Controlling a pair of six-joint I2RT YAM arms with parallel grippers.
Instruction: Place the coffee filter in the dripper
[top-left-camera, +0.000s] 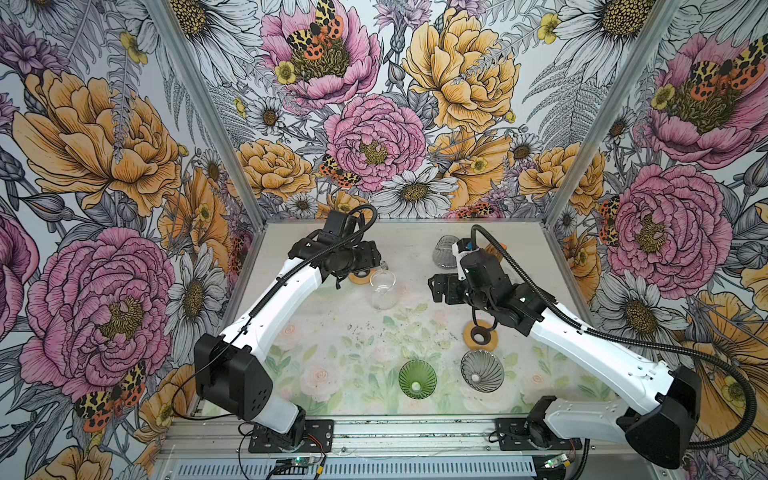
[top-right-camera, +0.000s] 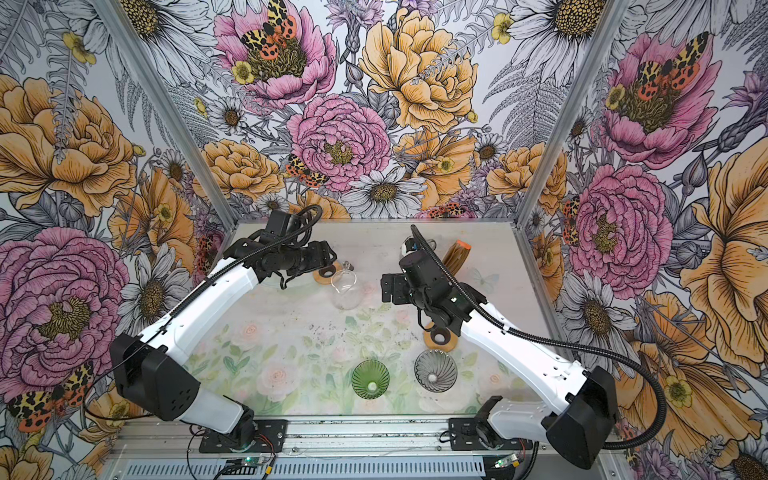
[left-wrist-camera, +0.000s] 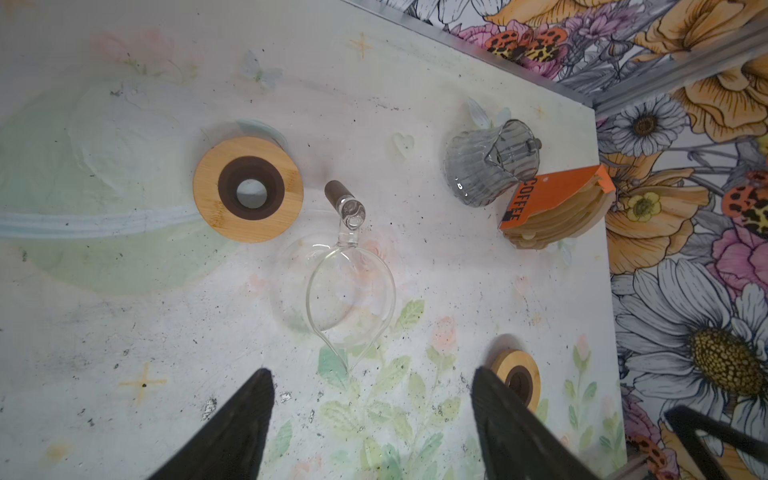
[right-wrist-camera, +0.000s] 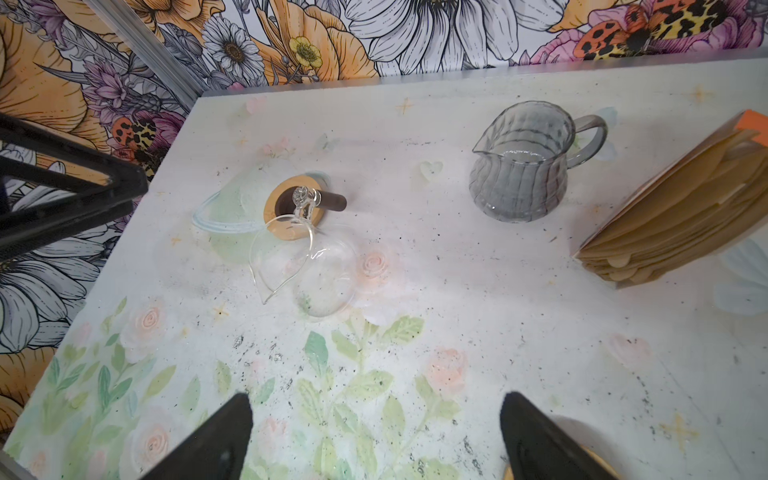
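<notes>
Step in hand: the reach for a filter, none picked up yet. The filter pack (top-right-camera: 455, 255) (brown papers in an orange sleeve) stands far right, just right of the grey jug (right-wrist-camera: 519, 166).

L gripper (left-wrist-camera: 370, 374) hangs by the carafe (left-wrist-camera: 345, 299), far centre-left. Its jaws are wide apart w/ nothing between them. R gripper (right-wrist-camera: 376, 398) hovers over bare table right of the carafe, jaws also spread & empty.

The green dripper (top-left-camera: 417, 379) and grey dripper (top-left-camera: 482, 370) sit side by side at the near edge, well apart from the pack, both bare inside.

Nxt move, I'd say: R arm is closer to the pack, so it should swing far-right & pinch one paper's edge w/o dragging the stack. Then it carries the paper near and sets it point-down in a dripper. Which dripper is meant, can't tell.
</notes>
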